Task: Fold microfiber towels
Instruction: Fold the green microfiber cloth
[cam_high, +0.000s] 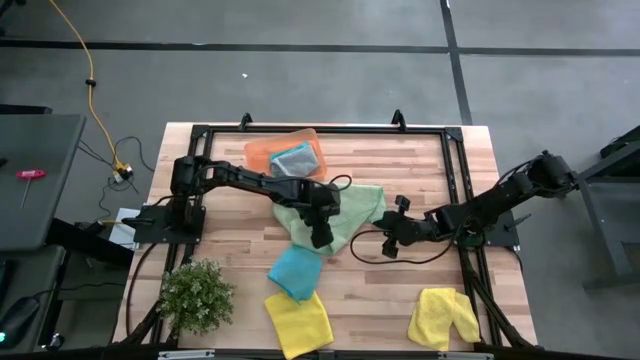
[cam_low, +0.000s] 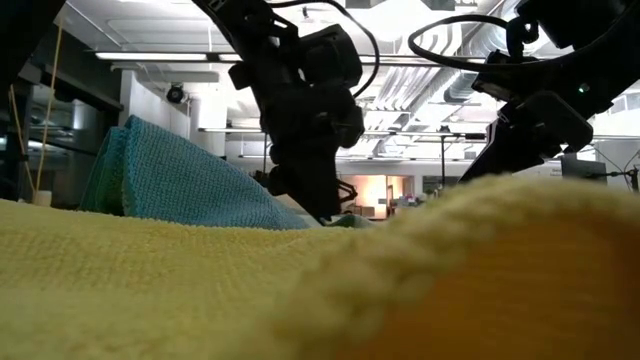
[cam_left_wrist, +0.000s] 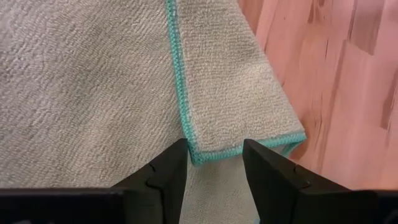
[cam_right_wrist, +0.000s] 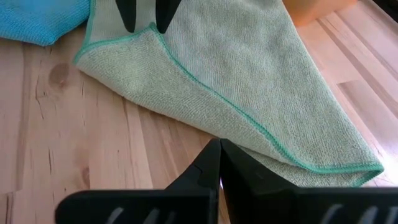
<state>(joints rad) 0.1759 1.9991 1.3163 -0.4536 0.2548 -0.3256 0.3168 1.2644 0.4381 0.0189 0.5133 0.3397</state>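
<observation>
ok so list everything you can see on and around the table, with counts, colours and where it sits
light green microfiber towel: 1, table middle, partly folded
teal-blue microfiber towel: 1, front of the green one
yellow microfiber towels: 2, front edge
grey microfiber towel: 1, folded, in the tray
flat orange rectangular tray: 1, back of table
small bushy green plant: 1, front left corner
left gripper: open, at green towel's corner
right gripper: shut, beside green towel

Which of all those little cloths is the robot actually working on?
The light green towel in the middle of the table. The left end effector straddles its folded corner; the teal towel, the yellow towels and the grey towel in the orange tray lie apart.
</observation>
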